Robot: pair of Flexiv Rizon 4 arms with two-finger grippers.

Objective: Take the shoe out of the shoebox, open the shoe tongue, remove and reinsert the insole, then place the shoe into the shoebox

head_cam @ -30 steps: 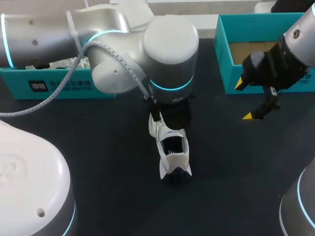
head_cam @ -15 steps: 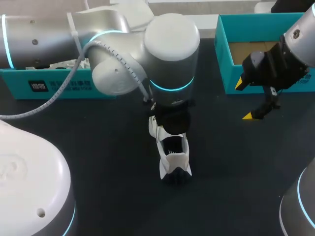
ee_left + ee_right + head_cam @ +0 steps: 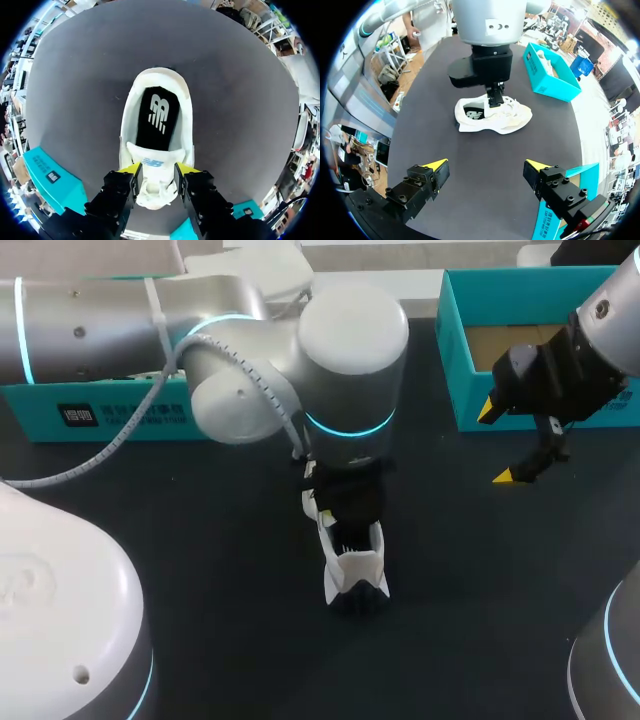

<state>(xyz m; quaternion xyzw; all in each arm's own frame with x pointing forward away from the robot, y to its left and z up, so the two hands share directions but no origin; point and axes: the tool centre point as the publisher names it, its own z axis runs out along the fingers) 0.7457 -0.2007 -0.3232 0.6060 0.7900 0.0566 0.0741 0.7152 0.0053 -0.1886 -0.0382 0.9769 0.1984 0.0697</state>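
Observation:
A white shoe lies on the dark table, its toe toward my left arm's wrist. Its black insole lies inside, seen in the left wrist view. My left gripper points down over the shoe and is shut on the white tongue, a yellow tip on either side. In the head view the left gripper is mostly hidden under its wrist. Off to the right, near the teal shoebox, my right gripper hangs open and empty. Seen from the right wrist, the shoe lies well ahead of the right gripper.
A second teal box with white things in it stands at the back left, behind my left arm. The teal shoebox at the back right shows a brown cardboard floor. Bare dark tabletop surrounds the shoe.
My left gripper has come down closer onto the shoe and its fingers have narrowed around the tongue. The right arm has stayed still.

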